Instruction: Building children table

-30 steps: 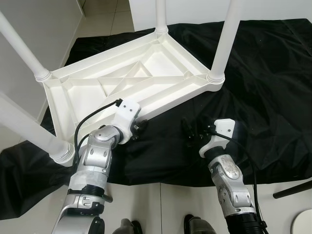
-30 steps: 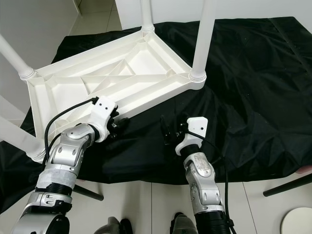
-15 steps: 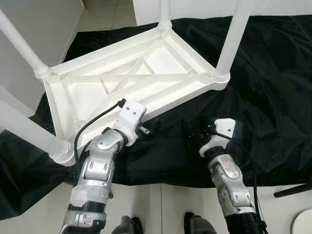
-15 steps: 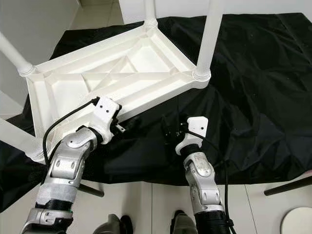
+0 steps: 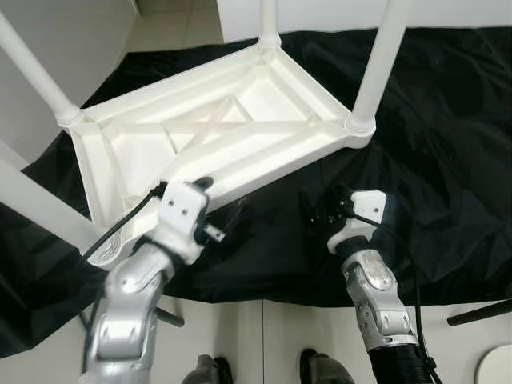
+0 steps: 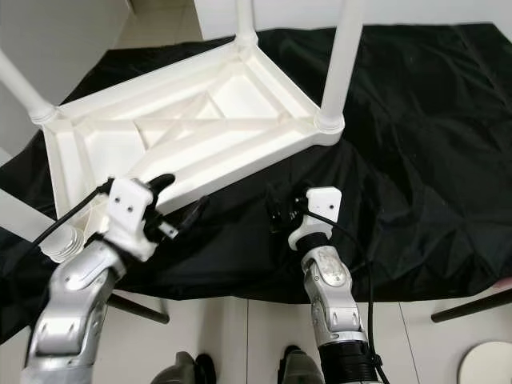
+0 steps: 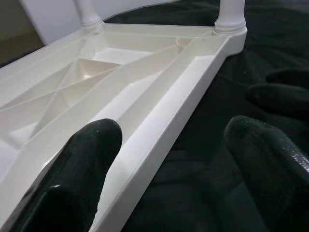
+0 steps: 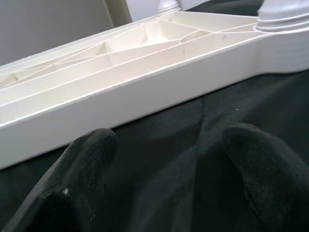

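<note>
Left wrist view gives you the left gripper [image 7: 169,159] with its two black fingers [image 7: 72,169] spread wide, one over the near rail of the upturned white children table [image 7: 120,92] and the other over the black cloth [image 7: 203,193]; nothing is between them. From the head cameras you see that gripper [image 5: 210,210] at the table's near long edge. Your right gripper [image 8: 169,159] also has its two fingers [image 8: 77,179] wide apart and holding nothing, hovering above the cloth just short of the same rail. In the left eye view it sits [image 5: 320,210] near the corner below one leg [image 5: 376,64].

The table lies underside up on the black cloth [image 5: 448,160], ribs showing, with four white legs pointing upward, one at each corner. The cloth is spread over a work table on a pale tiled floor [image 5: 240,328].
</note>
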Controlling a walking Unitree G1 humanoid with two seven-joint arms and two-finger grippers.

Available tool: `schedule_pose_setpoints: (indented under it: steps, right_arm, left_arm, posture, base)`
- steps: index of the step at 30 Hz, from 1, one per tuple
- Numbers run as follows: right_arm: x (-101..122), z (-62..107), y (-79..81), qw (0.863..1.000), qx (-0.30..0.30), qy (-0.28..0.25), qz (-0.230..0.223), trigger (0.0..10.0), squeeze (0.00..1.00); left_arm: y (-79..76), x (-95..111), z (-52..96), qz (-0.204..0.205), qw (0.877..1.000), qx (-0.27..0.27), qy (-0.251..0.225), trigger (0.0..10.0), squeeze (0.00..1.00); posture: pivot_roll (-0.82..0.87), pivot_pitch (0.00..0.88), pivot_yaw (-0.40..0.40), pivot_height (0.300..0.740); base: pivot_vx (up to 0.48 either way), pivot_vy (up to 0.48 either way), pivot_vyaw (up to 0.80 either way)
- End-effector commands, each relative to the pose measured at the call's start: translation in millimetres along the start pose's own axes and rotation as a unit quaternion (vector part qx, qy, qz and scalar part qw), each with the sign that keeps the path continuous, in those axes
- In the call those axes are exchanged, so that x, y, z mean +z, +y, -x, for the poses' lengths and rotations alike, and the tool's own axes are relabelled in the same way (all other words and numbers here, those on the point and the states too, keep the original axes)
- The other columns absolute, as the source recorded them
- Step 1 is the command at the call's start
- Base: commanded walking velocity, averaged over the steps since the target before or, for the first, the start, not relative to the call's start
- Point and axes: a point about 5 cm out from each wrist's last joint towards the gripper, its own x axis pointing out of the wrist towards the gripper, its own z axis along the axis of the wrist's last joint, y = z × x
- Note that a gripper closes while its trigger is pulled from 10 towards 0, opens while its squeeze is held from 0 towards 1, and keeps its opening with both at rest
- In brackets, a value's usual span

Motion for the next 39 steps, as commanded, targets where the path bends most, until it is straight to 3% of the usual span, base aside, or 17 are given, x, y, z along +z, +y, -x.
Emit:
schedule_pose_setpoints:
  steps: [1, 5, 7, 8, 9, 13, 17, 27, 30, 34, 39]
  right_arm:
    - [-2.2, 0.2, 0.6, 1.000, 0.002, 0.002, -0.003, 10.0, 0.00]
    - [-2.0, -2.2, -0.7, 1.000, 0.005, 0.002, -0.002, 10.0, 0.00]
    - [-1.4, -6.7, -0.9, 1.000, 0.011, 0.000, 0.000, 10.0, 0.00]
    - [-1.4, -6.7, -0.9, 1.000, 0.011, 0.000, 0.000, 10.0, 0.00]
    - [-1.0, -9.0, -1.3, 1.000, 0.014, 0.000, 0.001, 10.0, 0.00]
    - [-0.3, -16.3, -3.0, 1.000, 0.022, -0.001, 0.002, 10.0, 0.00]
    - [0.0, -20.4, -1.9, 1.000, 0.028, -0.002, 0.002, 10.0, 0.00]
    - [-0.5, -27.4, -1.6, 0.999, 0.039, -0.004, 0.001, 10.0, 0.00]
    - [-0.7, -27.7, -1.6, 0.999, 0.040, -0.004, 0.001, 10.0, 0.00]
    - [-2.0, -28.3, -0.9, 0.999, 0.043, -0.004, 0.000, 10.0, 0.00]
    - [-3.4, -28.8, 1.2, 0.999, 0.047, -0.005, -0.001, 10.0, 0.00]
  left_arm:
    - [1.7, 2.2, 7.8, 0.000, 1.000, -0.012, 0.001, 10.0, 0.00]
    - [2.7, 4.8, 23.7, -0.001, 1.000, -0.019, 0.000, 10.0, 0.00]
    - [3.8, 3.8, 45.6, -0.045, 0.998, -0.045, 0.028, 10.0, 0.00]
    - [3.8, 3.8, 45.6, -0.045, 0.998, -0.045, 0.028, 10.0, 0.00]
    - [5.9, 2.7, 57.0, -0.066, 0.995, -0.063, 0.050, 10.0, 0.00]
    - [23.7, 0.2, 85.7, -0.085, 0.987, -0.070, 0.117, 10.0, 0.00]
    - [36.6, -0.5, 100.2, -0.100, 0.983, -0.054, 0.147, 10.0, 0.00]
    - [82.4, 4.4, 161.0, -0.119, 0.955, -0.011, 0.270, 10.0, 0.00]
    - [86.5, 5.4, 164.3, -0.128, 0.953, -0.005, 0.276, 10.0, 0.00]
    - [107.0, 9.0, 169.3, -0.166, 0.944, 0.044, 0.283, 10.0, 0.00]
    - [126.5, 16.9, 159.2, -0.205, 0.942, 0.107, 0.243, 10.0, 0.00]
  posture:
    - [-0.02, 0.176, 0.102, 0.740]
    - [0.00, 0.169, 0.080, 0.740]
    - [0.00, 0.166, 0.073, 0.740]
    - [0.00, 0.166, 0.073, 0.740]
    - [0.01, 0.162, 0.063, 0.740]
    - [0.04, 0.153, 0.030, 0.740]
    - [0.05, 0.147, 0.017, 0.740]
    - [0.07, 0.132, -0.002, 0.740]
    - [0.07, 0.132, -0.003, 0.740]
    - [0.07, 0.129, -0.001, 0.740]
    - [0.06, 0.120, 0.008, 0.740]
  base:
    - [0.000, 0.000, 0.00]
    - [0.000, 0.000, 0.00]
    - [0.000, 0.000, 0.00]
    - [0.000, 0.000, 0.00]
    - [0.000, 0.000, 0.00]
    - [0.000, 0.000, 0.00]
    - [0.000, 0.000, 0.00]
    - [0.000, 0.000, 0.00]
    - [0.000, 0.000, 0.00]
    - [0.000, 0.000, 0.00]
    - [0.000, 0.000, 0.00]
